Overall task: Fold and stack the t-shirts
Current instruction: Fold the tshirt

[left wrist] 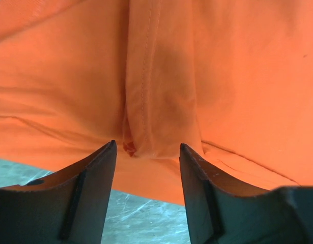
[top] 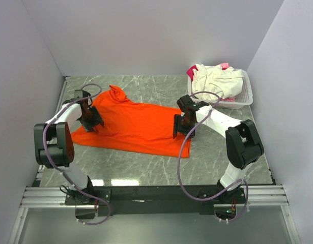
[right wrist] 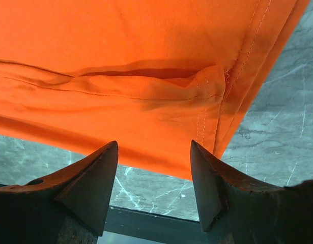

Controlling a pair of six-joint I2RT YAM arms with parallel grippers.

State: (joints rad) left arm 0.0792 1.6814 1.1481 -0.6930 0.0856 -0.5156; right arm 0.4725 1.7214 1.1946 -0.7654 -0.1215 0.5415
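Observation:
A large bright orange t-shirt (top: 136, 127) lies spread flat across the middle of the marble table. My left gripper (top: 93, 123) hangs over its left end, near the sleeve. In the left wrist view that gripper (left wrist: 147, 147) is open, with a raised seam fold of the orange t-shirt (left wrist: 141, 101) just past its fingertips. My right gripper (top: 177, 130) hovers over the shirt's right end. It (right wrist: 153, 145) is open too, above the hem edge of the orange t-shirt (right wrist: 120, 51). Cream-white t-shirts (top: 212, 81) and a pink one (top: 225, 66) are piled in the basket.
A white slatted basket (top: 246, 95) stands at the back right corner. Bare marble table (top: 146, 168) lies between the shirt and the black front rail (top: 161, 193). Grey walls close in the left, back and right sides.

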